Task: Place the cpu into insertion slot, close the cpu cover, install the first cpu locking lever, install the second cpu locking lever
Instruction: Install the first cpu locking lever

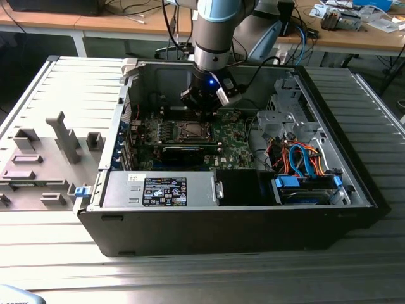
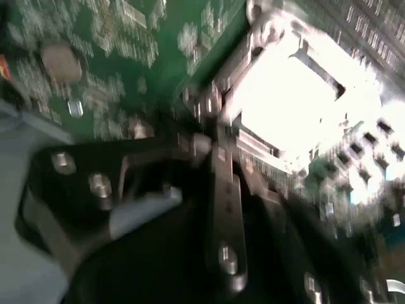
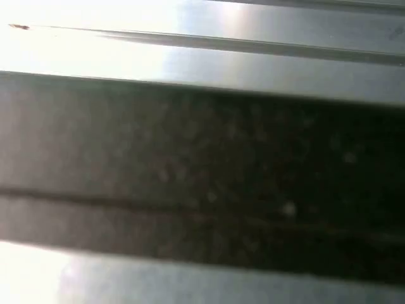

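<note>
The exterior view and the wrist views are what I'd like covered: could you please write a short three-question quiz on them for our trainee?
1. True or false: the gripper hangs over the blue and orange cables.
2. The insertion slot sits in a board of which colour? A red, B green, C white.
3. Fill in: in the exterior view, the grey tray of fixtures lies to the computer case's ____.

Key: 1 false, it hangs right beside the insertion slot; 2 B; 3 left.
</note>
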`<move>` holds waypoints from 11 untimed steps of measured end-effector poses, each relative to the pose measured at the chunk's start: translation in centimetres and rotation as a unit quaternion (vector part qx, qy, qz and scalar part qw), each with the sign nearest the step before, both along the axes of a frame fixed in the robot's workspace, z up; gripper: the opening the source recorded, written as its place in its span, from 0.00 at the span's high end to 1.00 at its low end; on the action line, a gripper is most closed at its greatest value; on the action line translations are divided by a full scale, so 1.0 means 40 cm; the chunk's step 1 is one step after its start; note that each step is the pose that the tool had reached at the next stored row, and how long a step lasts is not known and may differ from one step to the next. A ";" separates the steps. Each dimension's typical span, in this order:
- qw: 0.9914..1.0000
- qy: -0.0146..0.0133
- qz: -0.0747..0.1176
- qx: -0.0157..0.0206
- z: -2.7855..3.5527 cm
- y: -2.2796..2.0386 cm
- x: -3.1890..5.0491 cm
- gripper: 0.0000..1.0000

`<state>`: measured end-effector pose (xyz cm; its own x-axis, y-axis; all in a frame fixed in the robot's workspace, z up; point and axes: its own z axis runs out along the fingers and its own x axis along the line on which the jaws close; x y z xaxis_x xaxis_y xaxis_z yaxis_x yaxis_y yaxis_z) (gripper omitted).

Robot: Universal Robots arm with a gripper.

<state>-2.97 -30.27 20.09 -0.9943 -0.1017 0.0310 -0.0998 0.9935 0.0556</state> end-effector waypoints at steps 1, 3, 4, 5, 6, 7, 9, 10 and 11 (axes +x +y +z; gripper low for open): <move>1.000 0.000 0.000 0.001 0.001 0.001 0.000 0.89; 1.000 0.000 0.000 0.002 0.003 0.003 0.000 0.89; 1.000 0.000 0.000 0.003 0.005 0.004 0.000 0.89; 1.000 0.000 0.000 0.003 0.010 0.005 0.000 0.89; 1.000 0.000 0.000 0.003 0.011 0.005 0.000 0.89; 1.000 0.000 0.000 0.003 0.017 0.005 0.000 0.89; 1.000 0.000 0.000 0.003 0.027 0.005 0.000 0.89; 1.000 0.000 0.000 0.003 0.028 0.003 0.000 0.89; 1.000 0.000 0.000 0.000 0.028 0.001 0.000 0.89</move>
<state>-2.97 -30.23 21.22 -0.9943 -0.1022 0.0310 -0.1004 0.9934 0.0549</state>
